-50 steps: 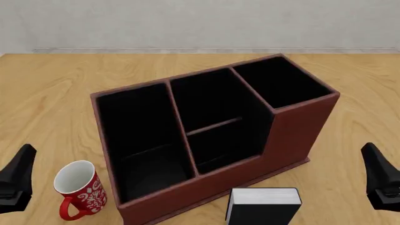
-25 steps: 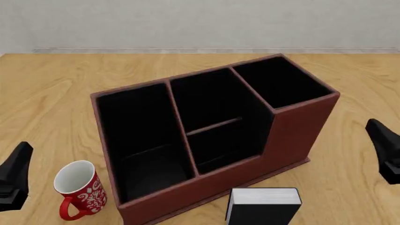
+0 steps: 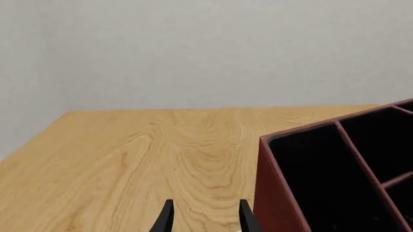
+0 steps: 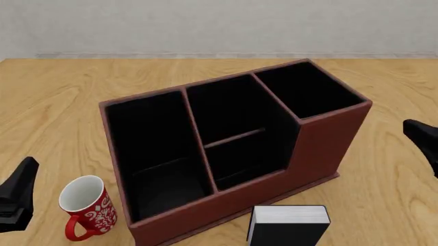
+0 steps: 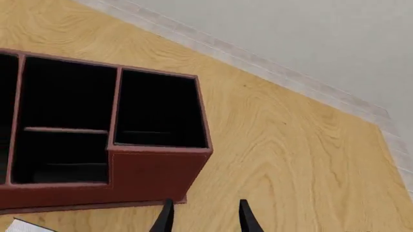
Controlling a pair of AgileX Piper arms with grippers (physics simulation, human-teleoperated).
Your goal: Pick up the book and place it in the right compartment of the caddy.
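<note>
My left jaws (image 3: 204, 220) are parted with nothing between them, over bare tabletop (image 3: 129, 159) just beside the caddy's (image 3: 335, 179) left end wall. In the front view the left jaws (image 4: 17, 197) sit near the tabletop's near left corner, close to a red mug (image 4: 85, 207) that stands upright between them and the caddy.

My right jaws (image 5: 204, 217) are also parted and empty, above the tabletop just off the caddy's taller end. In the front view only a dark part of the right jaws (image 4: 423, 143) shows at the right edge, apart from the caddy (image 4: 315, 148).

The caddy stands mid-tabletop, turned at an angle. Its right compartment (image 4: 308, 89) is the tall squarish one at the far right end; nothing visible in it from the right wrist view (image 5: 158, 108). Middle section has a low divider; the wide section is on the left.

The book (image 4: 287, 225) stands upright on the tabletop at the near edge, just in front of the caddy's front wall, page edges facing up, partly cut off by the frame. A white corner of it (image 5: 22, 226) shows in the right wrist view. Neither jaws touch it.
</note>
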